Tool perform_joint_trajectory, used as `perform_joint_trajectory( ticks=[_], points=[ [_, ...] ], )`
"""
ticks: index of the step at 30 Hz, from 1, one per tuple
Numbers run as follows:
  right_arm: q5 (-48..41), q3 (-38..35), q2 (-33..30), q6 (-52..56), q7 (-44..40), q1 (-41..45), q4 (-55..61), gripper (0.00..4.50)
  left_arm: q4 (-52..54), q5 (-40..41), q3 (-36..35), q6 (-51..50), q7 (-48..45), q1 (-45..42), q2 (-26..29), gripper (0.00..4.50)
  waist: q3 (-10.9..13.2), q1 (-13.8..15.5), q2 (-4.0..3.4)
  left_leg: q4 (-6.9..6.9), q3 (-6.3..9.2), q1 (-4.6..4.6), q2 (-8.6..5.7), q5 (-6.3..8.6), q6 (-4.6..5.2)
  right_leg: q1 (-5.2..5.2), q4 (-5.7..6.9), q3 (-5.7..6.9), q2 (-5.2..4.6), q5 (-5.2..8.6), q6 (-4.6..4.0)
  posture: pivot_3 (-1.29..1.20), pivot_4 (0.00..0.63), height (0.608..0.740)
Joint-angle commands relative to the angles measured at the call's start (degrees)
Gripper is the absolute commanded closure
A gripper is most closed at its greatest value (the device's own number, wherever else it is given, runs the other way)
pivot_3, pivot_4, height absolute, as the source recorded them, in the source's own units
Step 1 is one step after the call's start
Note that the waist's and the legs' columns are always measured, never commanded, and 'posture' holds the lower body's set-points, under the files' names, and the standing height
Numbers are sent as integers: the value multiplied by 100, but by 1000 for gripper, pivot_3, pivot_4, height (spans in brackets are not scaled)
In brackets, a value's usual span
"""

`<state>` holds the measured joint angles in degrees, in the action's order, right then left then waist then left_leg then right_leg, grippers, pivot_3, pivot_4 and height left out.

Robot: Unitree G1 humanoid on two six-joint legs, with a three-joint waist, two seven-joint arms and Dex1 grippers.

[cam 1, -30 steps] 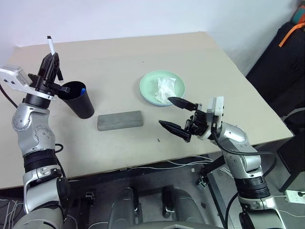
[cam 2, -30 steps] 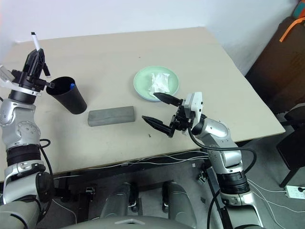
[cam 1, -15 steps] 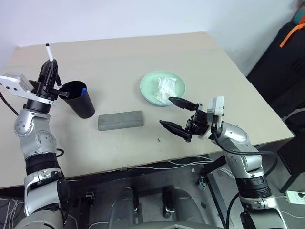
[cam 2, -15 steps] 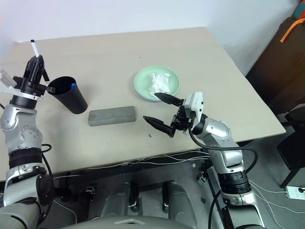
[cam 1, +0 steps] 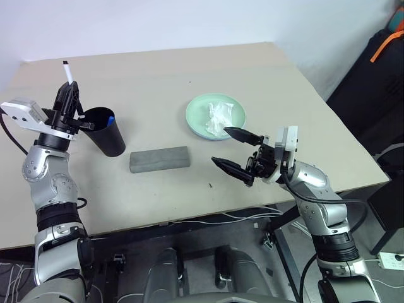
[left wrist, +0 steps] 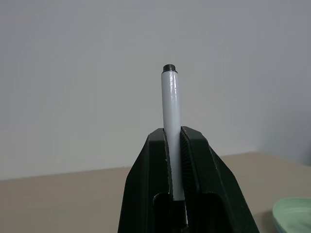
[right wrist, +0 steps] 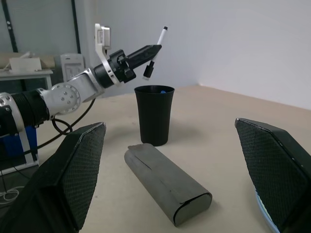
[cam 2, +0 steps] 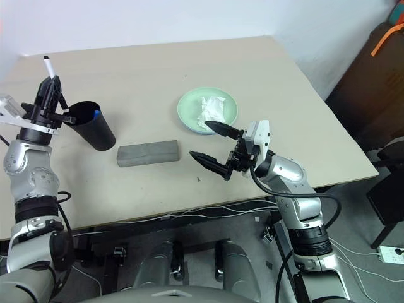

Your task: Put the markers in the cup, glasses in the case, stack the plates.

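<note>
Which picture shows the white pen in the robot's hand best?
The left wrist view: the pen stands close up, pinched in the left hand. The eye views show it small, beside the cup. The right wrist view shows it from afar, above the cup.

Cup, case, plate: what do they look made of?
Cup: matte black, smooth, no glare; probably plastic. Case: grey with a soft, fuzzy, dull surface and a visible flap seam; looks like felt or fabric-covered. Plate: mint green, smooth, even colour; plastic or glazed ceramic, can't tell which.
</note>
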<state>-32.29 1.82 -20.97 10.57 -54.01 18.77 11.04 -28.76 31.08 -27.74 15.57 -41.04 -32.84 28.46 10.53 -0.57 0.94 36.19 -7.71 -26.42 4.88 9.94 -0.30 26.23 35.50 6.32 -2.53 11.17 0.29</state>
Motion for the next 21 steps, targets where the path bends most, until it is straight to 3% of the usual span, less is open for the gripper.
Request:
perform_joint_trajectory(
  ticks=[1, 21],
  points=[
    [-73, -97, -8, -71, -2, 46, 223, 0, 82, -22, 3, 122, -3, -102, 33, 4489, 0, -1, 0, 0, 0, 0, 0, 0, 0, 0, 0, 0, 0, 0, 0, 0, 150, 740],
    [-10, -128, -63, -119, 44, 41, 200, 0, -6, -99, 65, 188, -109, -94, -77, 4489, 0, -1, 0, 2, 0, 0, 0, 0, 0, 0, 2, 0, 0, 0, 0, 0, 150, 740]
  ],
)
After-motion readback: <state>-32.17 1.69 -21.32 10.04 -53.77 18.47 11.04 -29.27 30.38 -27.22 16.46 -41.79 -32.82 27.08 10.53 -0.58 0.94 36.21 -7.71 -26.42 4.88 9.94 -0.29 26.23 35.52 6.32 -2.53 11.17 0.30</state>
